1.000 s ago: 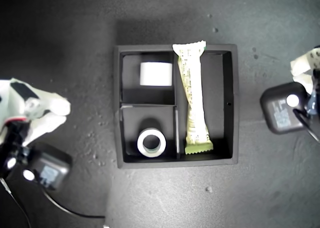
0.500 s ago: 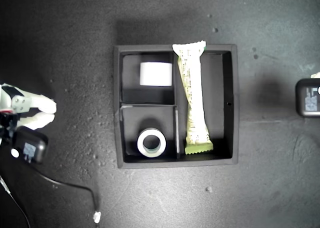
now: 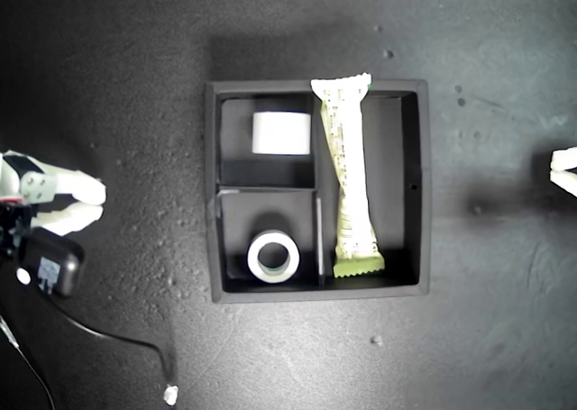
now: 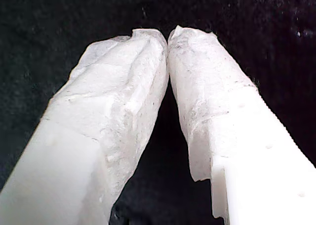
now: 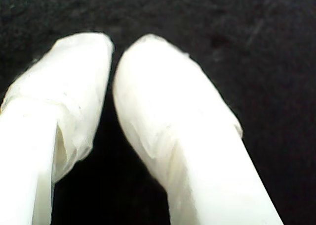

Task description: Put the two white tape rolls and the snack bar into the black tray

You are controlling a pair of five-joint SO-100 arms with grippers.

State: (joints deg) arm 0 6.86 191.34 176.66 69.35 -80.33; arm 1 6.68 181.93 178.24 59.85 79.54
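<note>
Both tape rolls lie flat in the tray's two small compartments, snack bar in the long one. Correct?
Not quite. The exterior view shows only one tape roll lying flat, hole up; the other tape roll rests on its side. Both sit in small compartments of the black tray, with the snack bar in the long one.

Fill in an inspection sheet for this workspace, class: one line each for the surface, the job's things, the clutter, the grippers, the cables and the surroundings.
Surface: dark matte tabletop, with small pale specks.
Job's things: black tray holds all three. One white tape roll lies on its side in the upper small compartment, the other white tape roll lies flat in the lower small one, and the snack bar is in the long compartment, its top end over the tray wall.
Clutter: nothing seen.
Grippers: first gripper shut, empty; second gripper nearly shut, empty. Both are clear of the tray.
Cables: one dark cable at the exterior view's lower left.
Surroundings: nothing seen.
</note>
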